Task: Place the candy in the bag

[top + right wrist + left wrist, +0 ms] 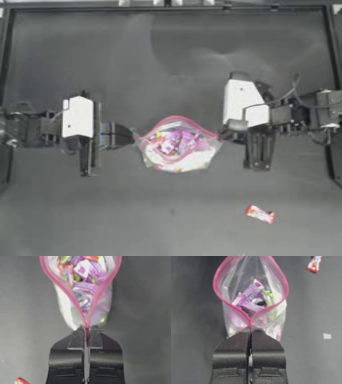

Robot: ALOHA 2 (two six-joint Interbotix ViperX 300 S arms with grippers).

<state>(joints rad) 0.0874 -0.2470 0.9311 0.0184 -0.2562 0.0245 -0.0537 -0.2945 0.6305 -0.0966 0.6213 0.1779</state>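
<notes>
The bag (178,145), clear plastic with a pink strip round its mouth, hangs between both grippers at the table's middle, mouth spread wide, colourful sweets inside. My left gripper (137,137) is shut on the pink rim at the bag's left end (250,324). My right gripper (224,136) is shut on the rim at the right end (87,328). The candy (260,214), a small red-orange wrapped sweet, lies on the table toward the front right, apart from the bag; the candy (314,263) shows at the left wrist view's edge and the candy (20,380) at a corner of the right wrist view.
The dark table (171,65) stretches behind the bag, bounded by a rail along the back. A small white speck (327,336) lies on the surface beside the bag.
</notes>
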